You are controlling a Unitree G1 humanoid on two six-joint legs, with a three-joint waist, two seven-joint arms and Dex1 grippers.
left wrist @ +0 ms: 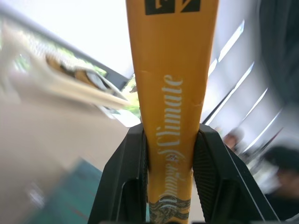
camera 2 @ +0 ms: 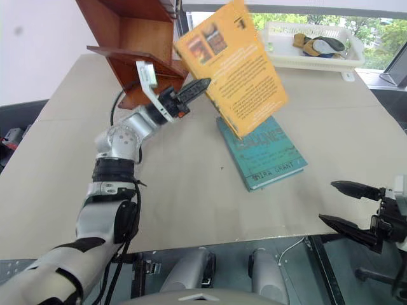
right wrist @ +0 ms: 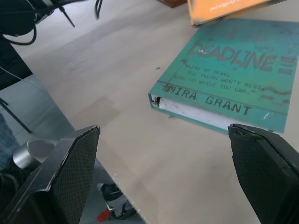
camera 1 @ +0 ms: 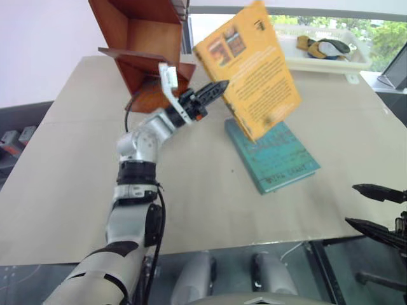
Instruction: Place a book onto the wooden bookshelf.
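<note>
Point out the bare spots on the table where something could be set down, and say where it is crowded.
Bare table runs from the near edge up to the wooden bookshelf, and between the teal book and the open right gripper. It is crowded at the far side: the left gripper holds the orange book over the teal one, near a white tray.

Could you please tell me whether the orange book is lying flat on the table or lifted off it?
Lifted: the left gripper holds the orange book tilted above the teal book.
</note>
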